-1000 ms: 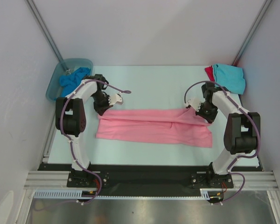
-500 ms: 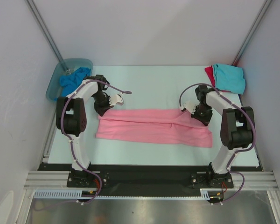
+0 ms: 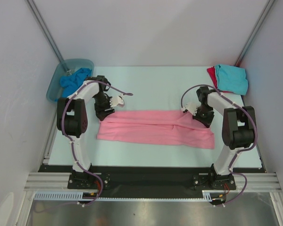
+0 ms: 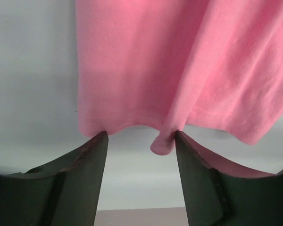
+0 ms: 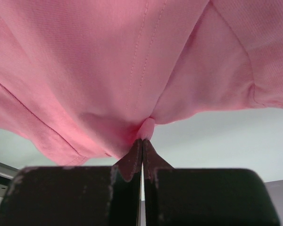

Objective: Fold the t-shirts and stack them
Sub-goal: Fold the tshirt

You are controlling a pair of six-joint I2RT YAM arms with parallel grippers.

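The light pink t-shirt (image 3: pixel 155 128) lies across the table as a long folded band. My left gripper (image 3: pixel 104 113) stands open at its far left corner. In the left wrist view its fingertips (image 4: pixel 140 136) straddle the pink hem (image 4: pixel 179 61), and a small fold of cloth rests against the right finger (image 4: pixel 198 174). My right gripper (image 3: pixel 201 118) is shut on a pinch of pink cloth (image 5: pixel 108 70) at the band's far right corner; the tips (image 5: pixel 142 141) meet on a small fold. A turquoise t-shirt (image 3: pixel 232 77) lies on a red one (image 3: pixel 211 73) at the back right.
A translucent grey-blue tub (image 3: pixel 82 62) sits at the back left edge with a brighter blue t-shirt (image 3: pixel 70 81) in it. White walls close in on both sides. The arm bases stand on the black rail at the near edge.
My left gripper has opened and let go of the pink shirt's left corner. My right gripper has drawn slightly left, still shut on its corner.
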